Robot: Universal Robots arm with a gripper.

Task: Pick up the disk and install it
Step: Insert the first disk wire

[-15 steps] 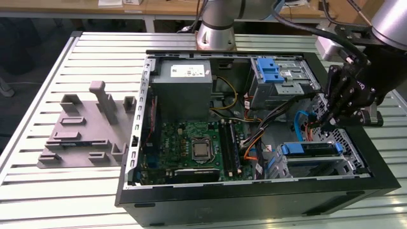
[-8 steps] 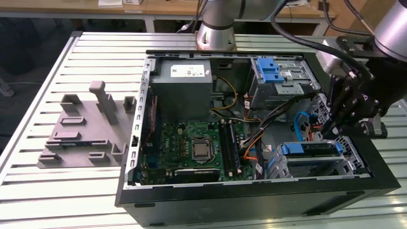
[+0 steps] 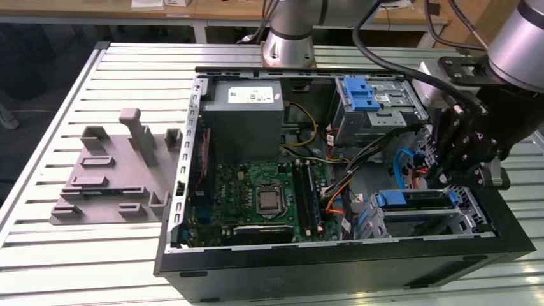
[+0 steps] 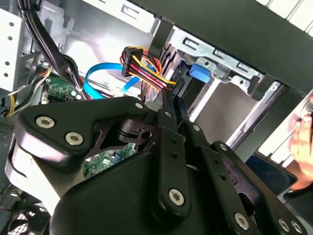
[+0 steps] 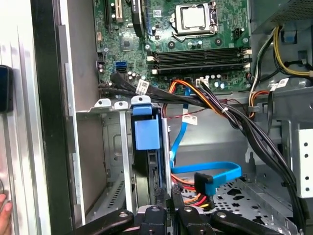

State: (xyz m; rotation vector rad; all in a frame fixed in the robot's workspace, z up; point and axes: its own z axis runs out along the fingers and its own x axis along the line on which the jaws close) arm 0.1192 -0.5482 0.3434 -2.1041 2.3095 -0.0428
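The disk (image 3: 412,199) stands on edge in the metal drive cage (image 3: 472,220) at the front corner of the open computer case, on the exterior view's right. Its blue carrier handle (image 5: 145,132) faces the motherboard and its dark side (image 5: 146,169) runs back toward my fingers. My gripper (image 3: 455,183) hangs over the disk's other end, with the fingers (image 5: 159,198) drawn close together and their tips at the disk's edge. In the second wrist view the gripper (image 4: 172,95) points at the dark end of the disk, just below its blue handle (image 4: 198,72). The tips pinch it.
Blue data cable (image 5: 205,171) and a red-yellow-orange power cable bundle (image 4: 146,66) lie beside the cage. A second blue-clipped cage (image 3: 367,95) sits at the back. The motherboard (image 3: 259,194) fills the middle. A grey fixture (image 3: 114,169) lies on the table. A person's hand (image 4: 302,128) is near the case.
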